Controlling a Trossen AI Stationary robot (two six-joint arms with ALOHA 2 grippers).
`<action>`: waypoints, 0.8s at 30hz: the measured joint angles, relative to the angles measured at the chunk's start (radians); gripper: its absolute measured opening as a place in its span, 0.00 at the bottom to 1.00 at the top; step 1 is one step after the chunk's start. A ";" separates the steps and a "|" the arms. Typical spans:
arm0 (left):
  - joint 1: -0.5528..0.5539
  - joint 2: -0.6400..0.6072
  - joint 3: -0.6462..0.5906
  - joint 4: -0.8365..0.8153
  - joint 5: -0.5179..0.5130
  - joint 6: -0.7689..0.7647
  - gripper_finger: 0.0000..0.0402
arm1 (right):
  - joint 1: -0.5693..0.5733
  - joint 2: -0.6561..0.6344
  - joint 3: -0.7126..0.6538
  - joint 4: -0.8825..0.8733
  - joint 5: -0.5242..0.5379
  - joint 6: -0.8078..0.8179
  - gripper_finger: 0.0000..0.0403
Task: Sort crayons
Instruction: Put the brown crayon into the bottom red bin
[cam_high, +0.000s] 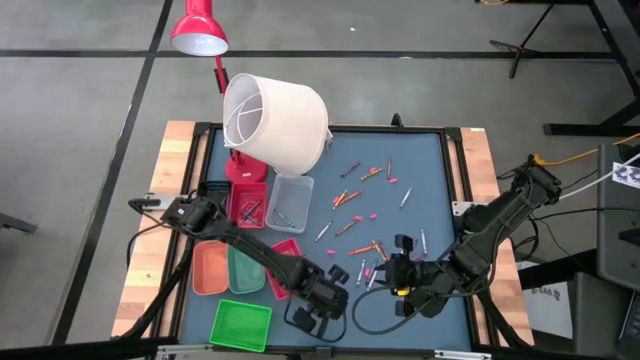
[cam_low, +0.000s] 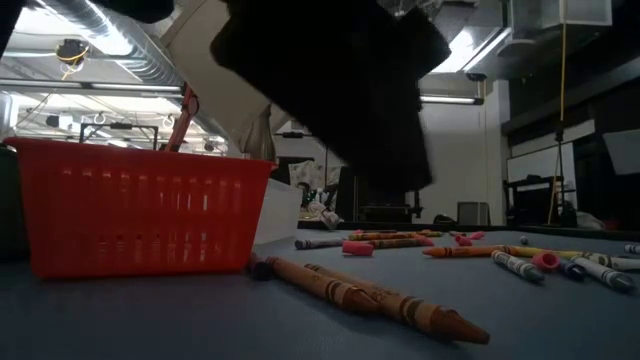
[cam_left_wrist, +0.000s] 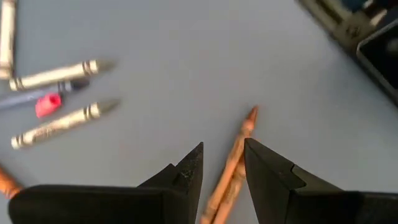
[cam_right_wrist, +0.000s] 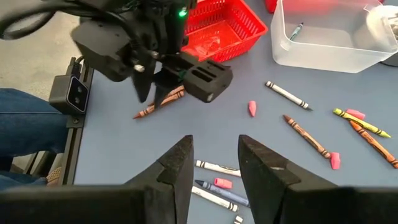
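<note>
Two brown crayons (cam_left_wrist: 233, 163) lie side by side on the blue mat near the table's front edge, next to a red basket (cam_low: 140, 205). My left gripper (cam_left_wrist: 224, 149) is open and low over them, one finger on each side of the pair, its fingers pointing steeply down. It also shows in the right wrist view (cam_right_wrist: 158, 87). More crayons (cam_high: 360, 215) in mixed colours lie scattered across the mat's middle and right. My right gripper (cam_right_wrist: 214, 146) hovers open above a few grey crayons (cam_right_wrist: 217, 168), holding nothing.
Small trays stand at the mat's left: red (cam_high: 247, 205), clear (cam_high: 290, 200), orange (cam_high: 210, 268), green (cam_high: 245, 272) and bright green (cam_high: 242, 322). A big white lampshade (cam_high: 275, 120) lies at the far left. A person's leg (cam_right_wrist: 25, 124) shows beside the table.
</note>
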 joint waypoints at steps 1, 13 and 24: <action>-0.004 0.000 -0.012 0.036 0.000 0.000 0.25 | 0.000 0.000 0.000 0.000 0.000 0.000 0.31; -0.046 0.063 -0.059 0.126 0.000 0.001 0.25 | 0.000 0.001 0.000 0.001 -0.001 0.000 0.31; -0.028 0.067 -0.058 0.133 -0.020 0.000 0.25 | 0.000 0.001 0.000 0.001 -0.001 0.000 0.31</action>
